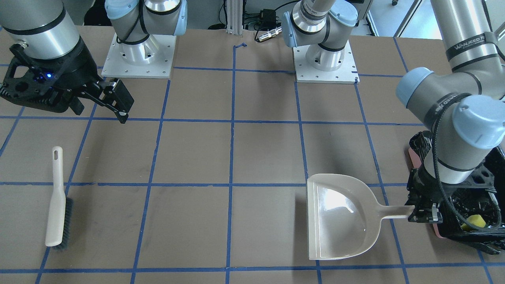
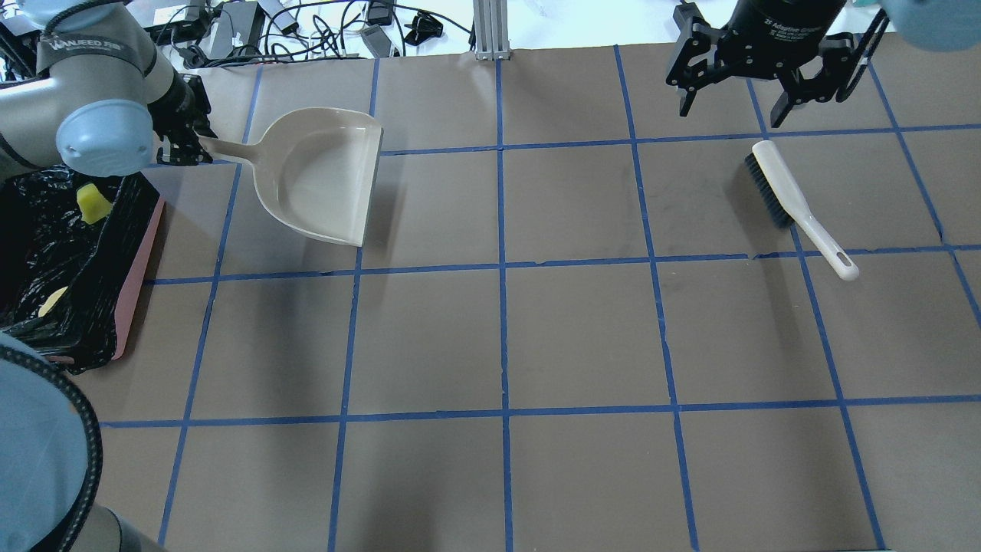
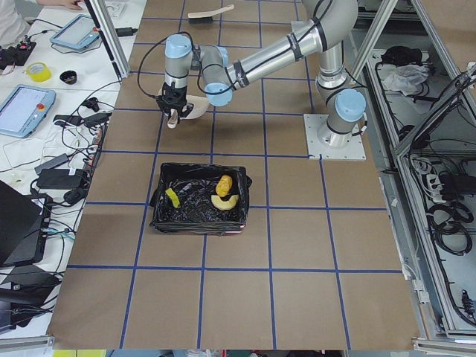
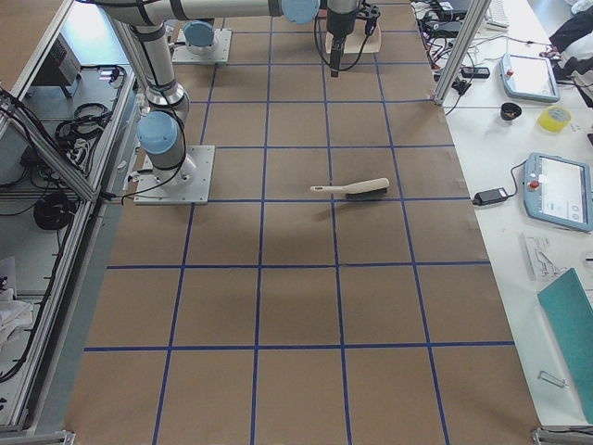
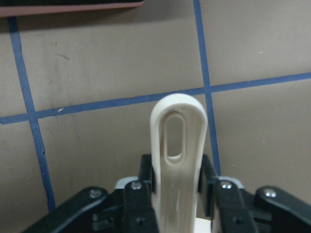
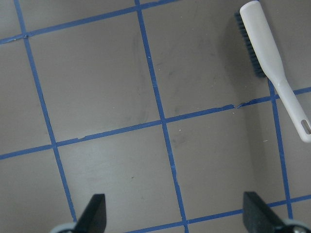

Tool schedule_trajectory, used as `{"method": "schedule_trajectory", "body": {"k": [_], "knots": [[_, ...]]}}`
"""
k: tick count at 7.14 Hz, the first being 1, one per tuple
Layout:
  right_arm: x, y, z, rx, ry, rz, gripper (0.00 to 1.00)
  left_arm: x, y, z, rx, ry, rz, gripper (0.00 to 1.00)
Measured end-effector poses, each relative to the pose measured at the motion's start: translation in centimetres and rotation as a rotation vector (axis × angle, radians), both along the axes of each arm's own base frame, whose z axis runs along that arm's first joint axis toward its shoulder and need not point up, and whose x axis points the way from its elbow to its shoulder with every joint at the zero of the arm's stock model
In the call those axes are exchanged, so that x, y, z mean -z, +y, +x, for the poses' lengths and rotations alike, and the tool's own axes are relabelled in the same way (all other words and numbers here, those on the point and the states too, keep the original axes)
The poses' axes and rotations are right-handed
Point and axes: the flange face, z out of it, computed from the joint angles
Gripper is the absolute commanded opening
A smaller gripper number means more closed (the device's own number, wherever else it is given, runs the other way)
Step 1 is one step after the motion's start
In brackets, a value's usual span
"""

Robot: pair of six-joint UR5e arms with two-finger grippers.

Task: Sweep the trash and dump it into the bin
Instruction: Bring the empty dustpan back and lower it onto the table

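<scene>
The bin (image 2: 142,261), pink-sided with a black bag, stands at the table's left end. In it lie the yellow sponge (image 2: 93,204), the golden-brown lump (image 3: 224,183) and the tan croissant-like piece (image 3: 224,200). My left gripper (image 2: 184,146) is shut on the handle (image 5: 179,131) of the beige dustpan (image 2: 322,184), which hangs empty above the table beside the bin. My right gripper (image 2: 755,103) is open and empty, held above the table just beyond the beige hand brush (image 2: 793,203). The brush lies on the table by itself.
Blue tape lines cross the brown table (image 2: 498,337). Both arm bases (image 1: 138,59) stand at the robot's side. Cables and devices (image 2: 268,23) lie past the far edge.
</scene>
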Motion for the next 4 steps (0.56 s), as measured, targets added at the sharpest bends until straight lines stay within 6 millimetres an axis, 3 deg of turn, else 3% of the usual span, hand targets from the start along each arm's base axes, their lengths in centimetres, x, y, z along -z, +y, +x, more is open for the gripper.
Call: {"method": "schedule_trajectory", "body": {"k": [2, 4], "knots": [[-0.7, 0.4, 0.0, -0.002, -0.002, -0.016, 1.00, 2.9, -0.8, -0.2, -0.022, 0.014, 0.036, 0.00], [-0.8, 0.5, 0.1, -0.004, -0.003, -0.018, 1.00, 4.2, -1.5, -0.3, -0.046, 0.028, 0.044, 0.00]]}}
